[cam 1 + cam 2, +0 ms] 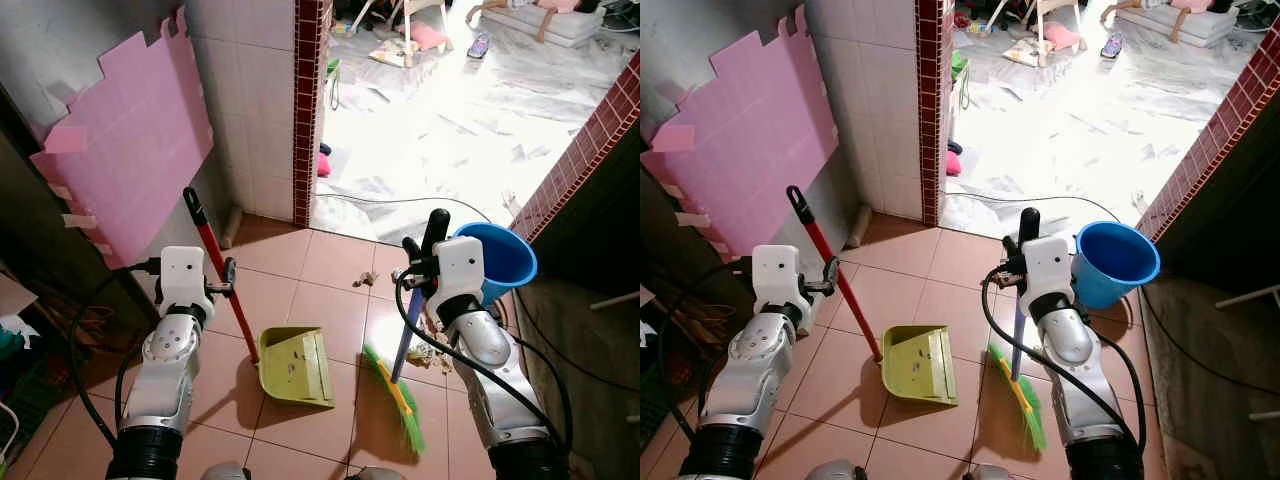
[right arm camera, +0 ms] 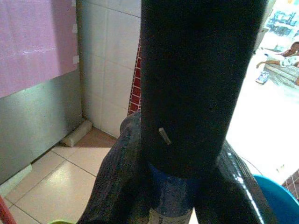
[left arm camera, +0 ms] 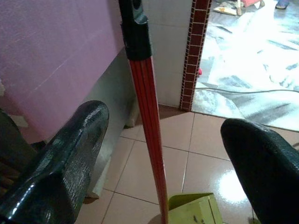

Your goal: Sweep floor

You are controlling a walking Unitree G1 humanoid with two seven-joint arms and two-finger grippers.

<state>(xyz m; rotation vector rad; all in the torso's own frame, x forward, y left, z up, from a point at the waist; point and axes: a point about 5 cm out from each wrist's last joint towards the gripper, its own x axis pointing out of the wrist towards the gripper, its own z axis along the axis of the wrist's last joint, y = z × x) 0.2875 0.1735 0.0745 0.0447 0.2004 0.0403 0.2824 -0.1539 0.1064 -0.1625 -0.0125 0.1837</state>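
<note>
Right pincer (image 1: 420,262) clamped round broom (image 1: 404,372) handle; broom near upright, green bristles on floor (image 1: 330,265) just right of dustpan (image 1: 294,366). Left pincer (image 1: 222,277) fingers (image 3: 70,163) spread, red dustpan handle between, seemingly untouched. Scraps (image 1: 364,279) lie ahead of bristles, nearer right arm; sweep likely back-left toward pan.

Green dustpan (image 1: 293,366), blue bucket (image 1: 500,257), pink board (image 1: 130,140).

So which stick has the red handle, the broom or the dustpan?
The dustpan's handle is red, at the left gripper. The broom in the right gripper has a blue one with green bristles.
</note>
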